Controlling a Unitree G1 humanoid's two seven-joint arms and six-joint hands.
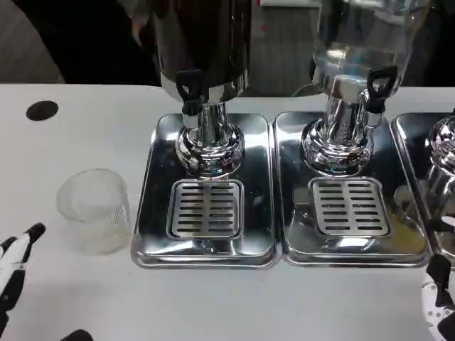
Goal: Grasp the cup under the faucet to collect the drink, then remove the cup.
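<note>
A clear plastic cup stands upright on the white table, left of the left dispenser's steel base. That dispenser's black faucet lever hangs above a slotted drip grate, which has nothing on it. My left hand shows at the bottom left corner, fingers apart and pointing toward the cup, a short gap short of it, holding nothing. Just the edge of my right hand shows at the bottom right corner; how its fingers lie is cut off by the frame.
A second dispenser with a clear tank and black lever stands to the right on its own steel tray; a third tray's edge is at far right. A black round hole marks the table's back left.
</note>
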